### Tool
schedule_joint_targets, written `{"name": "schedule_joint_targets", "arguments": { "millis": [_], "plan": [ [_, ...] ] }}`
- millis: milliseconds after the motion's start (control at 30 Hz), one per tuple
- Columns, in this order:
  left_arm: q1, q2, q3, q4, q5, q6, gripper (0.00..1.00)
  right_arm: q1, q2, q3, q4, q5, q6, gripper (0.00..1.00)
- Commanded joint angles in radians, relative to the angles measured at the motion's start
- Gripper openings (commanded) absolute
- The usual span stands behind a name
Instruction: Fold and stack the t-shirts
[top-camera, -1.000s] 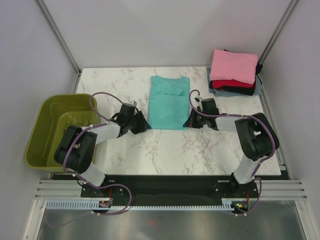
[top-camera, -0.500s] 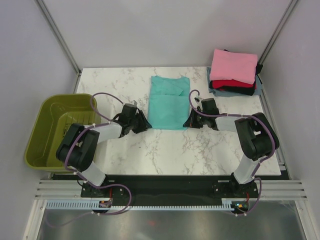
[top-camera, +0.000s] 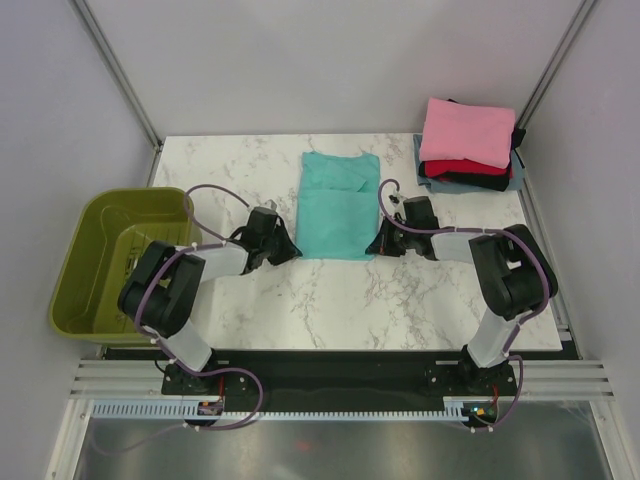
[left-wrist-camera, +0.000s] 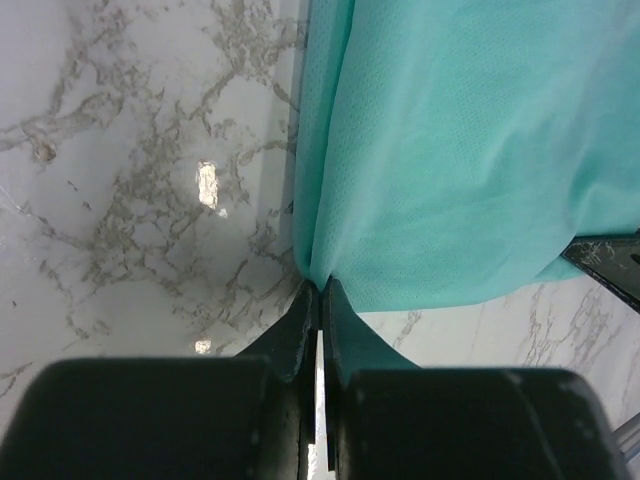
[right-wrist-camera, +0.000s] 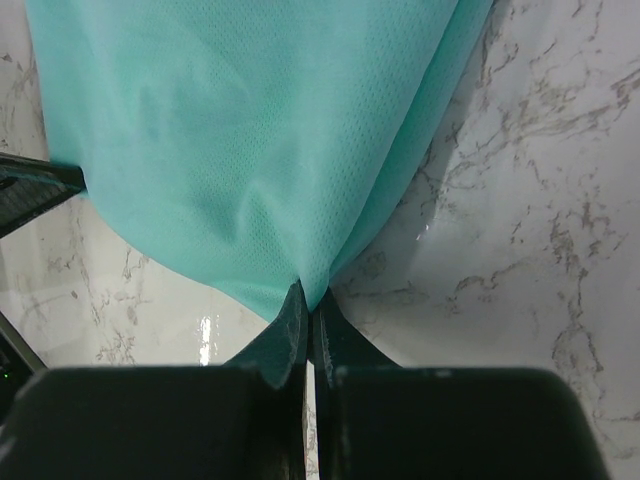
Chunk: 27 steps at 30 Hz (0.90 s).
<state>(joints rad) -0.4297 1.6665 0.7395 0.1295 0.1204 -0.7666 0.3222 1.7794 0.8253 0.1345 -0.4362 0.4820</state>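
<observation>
The olive-green basket (top-camera: 85, 250) sits at the left edge of the white marble table (top-camera: 400, 300), beside the left arm. The teal t-shirt (top-camera: 338, 205) lies mid-table as a long folded strip. The left gripper (top-camera: 292, 252) is clenched on its near left corner, and the right gripper (top-camera: 373, 246) on its near right corner. At the far right, a pink t-shirt (top-camera: 468, 130) tops a stack of red (top-camera: 450, 168), black (top-camera: 480, 181) and grey-blue (top-camera: 419, 158) ones. Plain pale walls surround the table.

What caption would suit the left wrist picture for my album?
Left gripper pinched shut on a corner of the teal cloth t-shirt lying on a white marble tabletop.
</observation>
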Motion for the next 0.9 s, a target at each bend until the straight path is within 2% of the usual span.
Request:
{"name": "schedule_joint_targets", "arguments": {
  "millis": [0,167,300,333,433,567,700,867],
  "plan": [
    [-0.033,-0.034,0.009,-0.037,-0.048,0.033,0.02,-0.003,0.029,-0.005,-0.088,0.019,-0.033,0.0],
    [-0.076,-0.233,-0.018,-0.204,-0.097,0.052,0.02,-0.002,-0.078,-0.035,-0.22,0.007,0.01,0.0],
    [-0.098,-0.46,-0.092,-0.342,-0.074,0.041,0.02,0.011,-0.214,-0.151,-0.268,-0.042,0.067,0.0],
    [-0.116,-0.537,-0.098,-0.367,-0.07,0.038,0.02,0.014,-0.285,-0.17,-0.28,-0.05,0.076,0.0],
    [-0.164,-0.634,-0.112,-0.477,-0.076,0.014,0.02,0.017,-0.446,-0.21,-0.38,-0.049,0.092,0.0],
    [-0.201,-0.782,-0.12,-0.579,-0.065,-0.033,0.02,0.018,-0.661,-0.174,-0.568,-0.018,0.119,0.0],
    [-0.202,-0.835,-0.053,-0.643,-0.054,-0.05,0.02,0.02,-0.781,-0.068,-0.668,0.004,0.138,0.0],
    [-0.202,-0.717,0.133,-0.769,-0.107,0.001,0.02,0.02,-0.729,0.089,-0.775,0.04,0.086,0.0]
  ]
}}
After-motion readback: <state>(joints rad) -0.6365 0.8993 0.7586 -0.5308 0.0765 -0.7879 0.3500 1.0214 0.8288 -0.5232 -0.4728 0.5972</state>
